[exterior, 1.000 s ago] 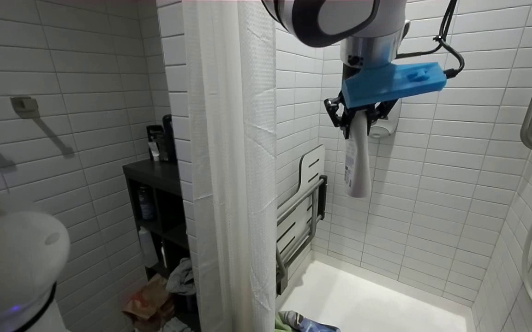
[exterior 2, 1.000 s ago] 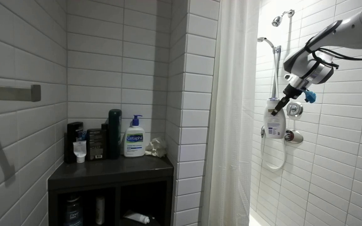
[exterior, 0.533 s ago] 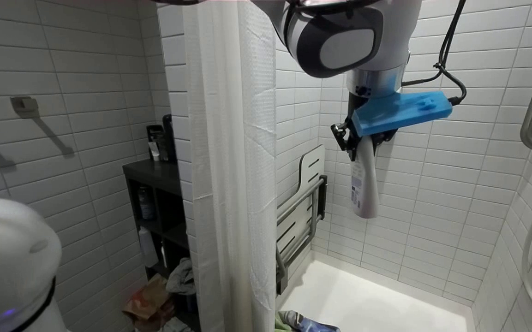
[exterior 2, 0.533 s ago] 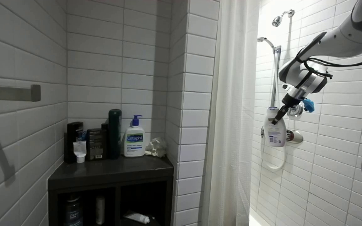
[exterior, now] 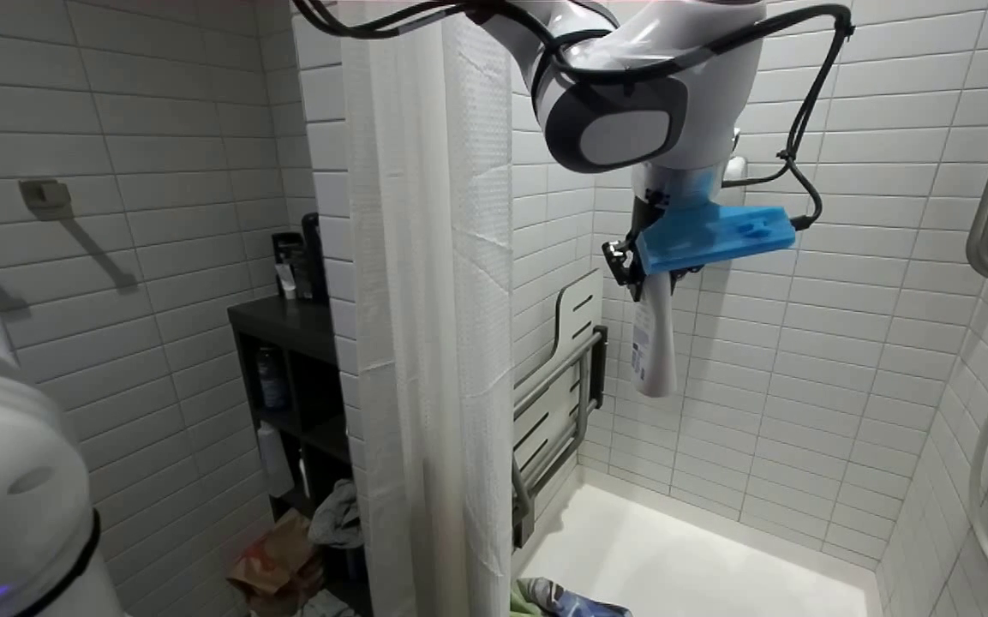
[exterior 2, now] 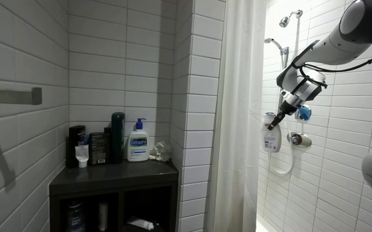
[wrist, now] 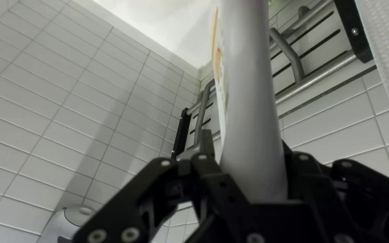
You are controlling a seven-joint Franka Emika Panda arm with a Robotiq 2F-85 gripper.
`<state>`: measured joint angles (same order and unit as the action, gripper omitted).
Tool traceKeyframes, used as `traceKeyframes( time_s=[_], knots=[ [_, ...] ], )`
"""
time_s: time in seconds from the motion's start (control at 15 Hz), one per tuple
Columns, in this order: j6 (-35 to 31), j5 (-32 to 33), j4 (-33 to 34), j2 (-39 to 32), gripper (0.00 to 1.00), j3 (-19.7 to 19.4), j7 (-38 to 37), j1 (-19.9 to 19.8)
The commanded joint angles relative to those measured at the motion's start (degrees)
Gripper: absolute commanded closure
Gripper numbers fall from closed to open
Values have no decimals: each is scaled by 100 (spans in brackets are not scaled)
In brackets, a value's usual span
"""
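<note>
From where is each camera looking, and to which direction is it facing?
In an exterior view: away from the arm, facing the curtain and shower floor; arm at picture left and top, jaws gripping a white bottle.
In an exterior view: away from the arm, facing the dark shelf unit; arm at picture right.
Wrist view: behind the jaws, looking along the bottle toward shower floor and folded seat; only jaws show.
Both exterior views share shelf unit, curtain, bottle.
</note>
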<state>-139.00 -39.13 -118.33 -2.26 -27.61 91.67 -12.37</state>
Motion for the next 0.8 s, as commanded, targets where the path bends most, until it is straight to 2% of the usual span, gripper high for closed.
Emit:
traceKeyframes(
  time_s=[0.0, 0.4, 0.73],
  knots=[
    [-39, -844, 312, -259, 84, 518, 673, -357],
    [-97, -1888, 661, -825, 84, 913, 1466, -661],
    [-89, -2081, 1004, -1361, 84, 1092, 1502, -838]
  ],
)
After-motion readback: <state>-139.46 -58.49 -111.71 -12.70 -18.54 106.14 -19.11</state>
